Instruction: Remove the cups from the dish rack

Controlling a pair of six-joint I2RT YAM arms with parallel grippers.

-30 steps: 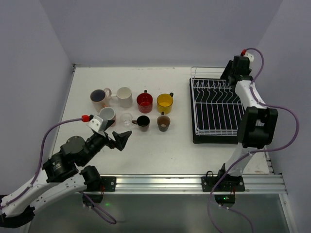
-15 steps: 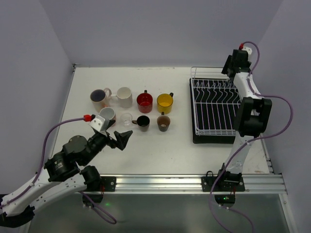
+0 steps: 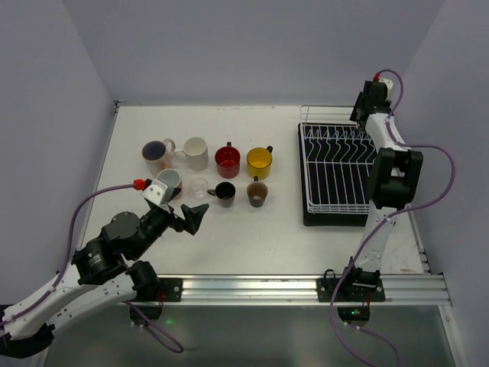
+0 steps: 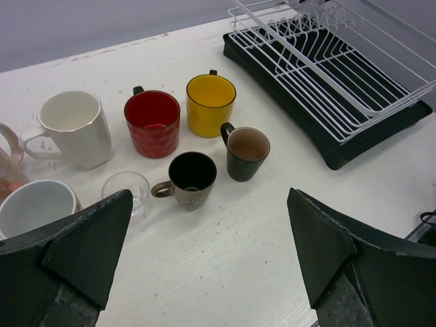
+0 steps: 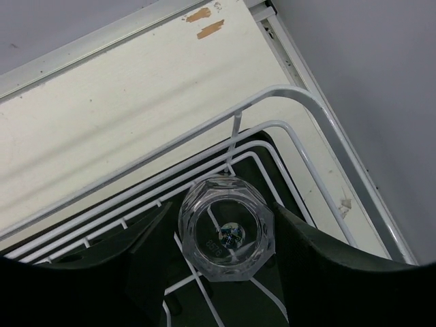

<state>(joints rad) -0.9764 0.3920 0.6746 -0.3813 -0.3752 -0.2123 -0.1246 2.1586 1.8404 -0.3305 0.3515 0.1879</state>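
Observation:
The white wire dish rack (image 3: 337, 165) sits on its black tray at the right. In its far right corner a clear glass (image 5: 226, 235) stands upside down, and my right gripper (image 5: 223, 238) is closing on it, one finger against each side. From above, the right wrist (image 3: 372, 99) hides that glass. Several cups stand on the table at the left: purple-lined (image 3: 155, 153), white (image 3: 196, 151), red (image 3: 228, 159), yellow (image 3: 259, 159), black (image 3: 225, 191), brown (image 3: 257, 191). My left gripper (image 3: 192, 218) hangs open and empty just in front of them.
A small clear glass (image 3: 199, 186) and a pale mug (image 3: 169, 180) sit close to my left wrist. The rack's raised rim (image 5: 272, 95) curves round the upturned glass, near the right wall. Bare tabletop (image 3: 260, 229) lies between cups and rack.
My right wrist has moved to the rack's far right corner and its jaws have narrowed onto the glass. The left arm has barely shifted.

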